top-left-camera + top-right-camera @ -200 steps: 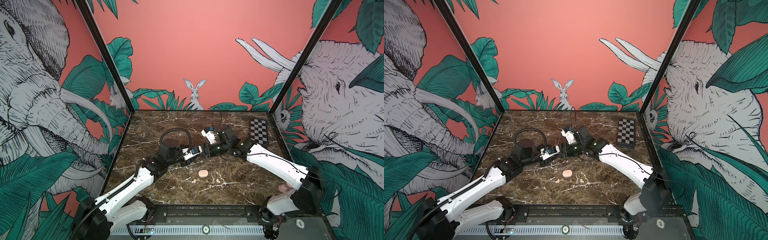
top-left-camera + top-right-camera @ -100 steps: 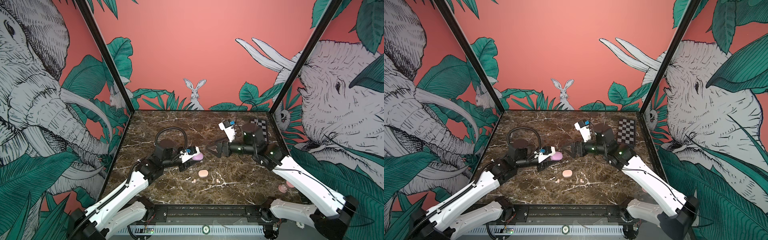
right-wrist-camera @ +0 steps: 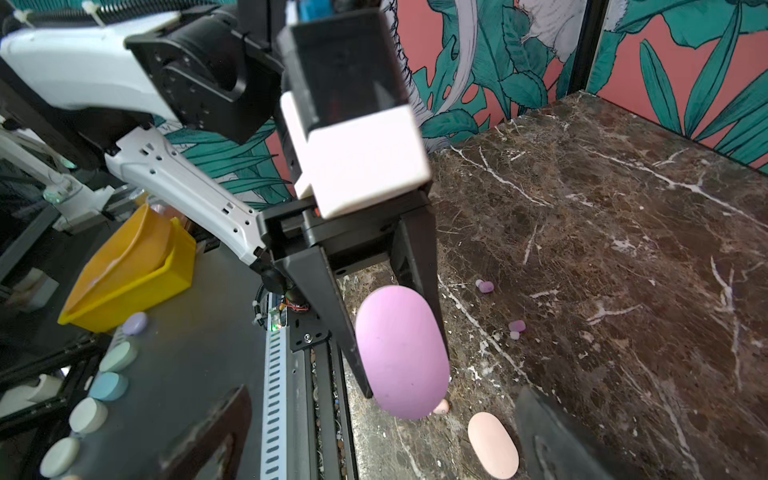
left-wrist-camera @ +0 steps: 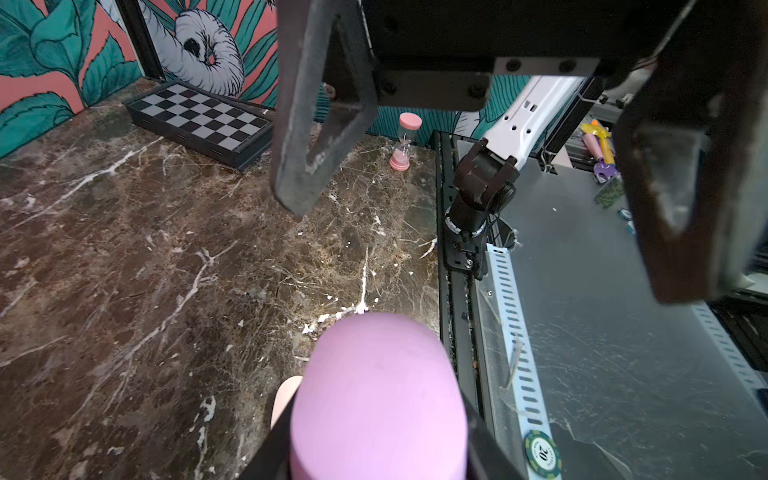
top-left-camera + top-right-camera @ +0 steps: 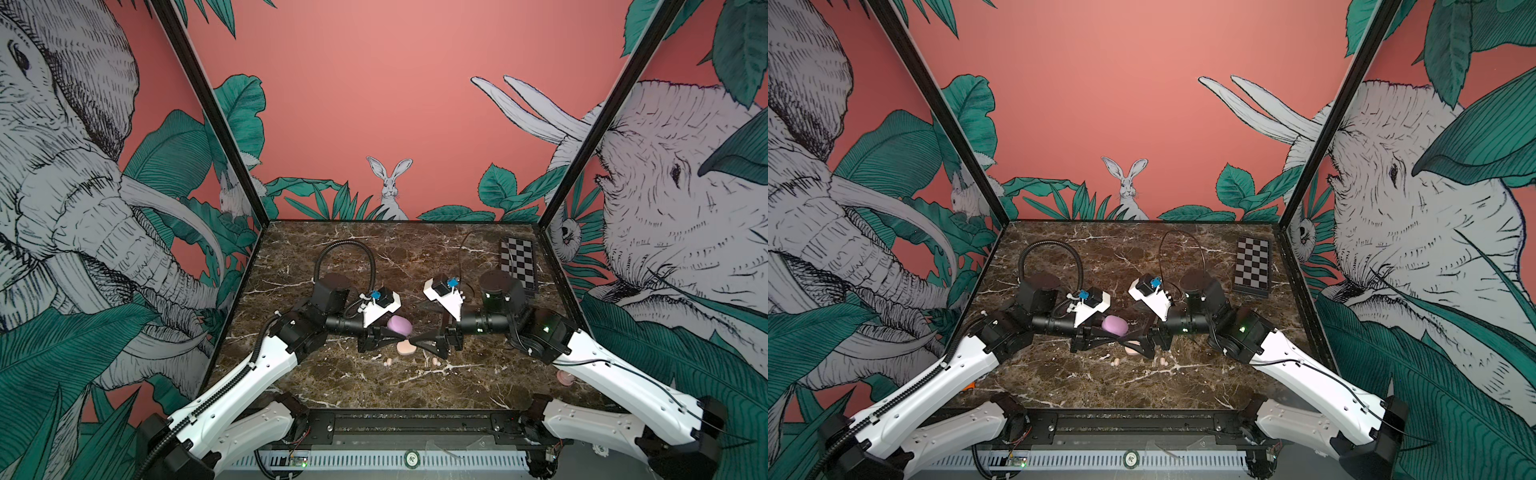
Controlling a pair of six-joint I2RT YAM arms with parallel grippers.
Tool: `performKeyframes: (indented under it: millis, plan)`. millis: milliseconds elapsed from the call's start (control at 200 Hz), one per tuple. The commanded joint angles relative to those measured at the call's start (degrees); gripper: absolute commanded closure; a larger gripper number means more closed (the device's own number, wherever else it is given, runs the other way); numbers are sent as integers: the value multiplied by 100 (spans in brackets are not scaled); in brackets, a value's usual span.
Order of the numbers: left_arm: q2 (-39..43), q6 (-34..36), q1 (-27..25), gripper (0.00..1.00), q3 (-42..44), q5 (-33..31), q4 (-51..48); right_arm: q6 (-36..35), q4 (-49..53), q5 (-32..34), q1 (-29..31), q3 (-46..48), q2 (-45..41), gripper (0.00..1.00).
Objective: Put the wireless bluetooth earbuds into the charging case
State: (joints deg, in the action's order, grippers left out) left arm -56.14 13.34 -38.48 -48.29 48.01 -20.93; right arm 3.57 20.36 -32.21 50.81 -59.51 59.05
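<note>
Readable markings: numeral "20" showing on round green-and-white token [image 4: 539,453], lying on grey metal ledge [image 4: 602,332] beside worktop edge, left wrist view. Round emblem [image 5: 412,459] on front rail showing in both top views, too small to read.

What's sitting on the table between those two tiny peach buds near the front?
The peach case lies between the left peach bud and right peach bud, slightly behind them, in both top views.

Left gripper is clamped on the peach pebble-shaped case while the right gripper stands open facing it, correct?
Not quite: the left gripper is clamped on the lilac pebble-shaped case, as the right wrist view shows. The peach pebble-shaped case lies on the marble tabletop. The right gripper does stand open.
</note>
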Motion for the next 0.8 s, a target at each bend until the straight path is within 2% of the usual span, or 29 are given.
performKeyframes:
  millis: [0, 90, 795]
  plan:
    - [7, -157, 32, 100, -39, 364, -29, -512, 109, 546, 181, -29, -5, 2]
    - [90, -189, 59, 100, 45, 450, 88, -628, 257, 803, 218, -112, 88, 3]
    - [231, -73, 69, 100, 294, 773, 239, -689, 126, 1211, 360, -165, 292, 4]
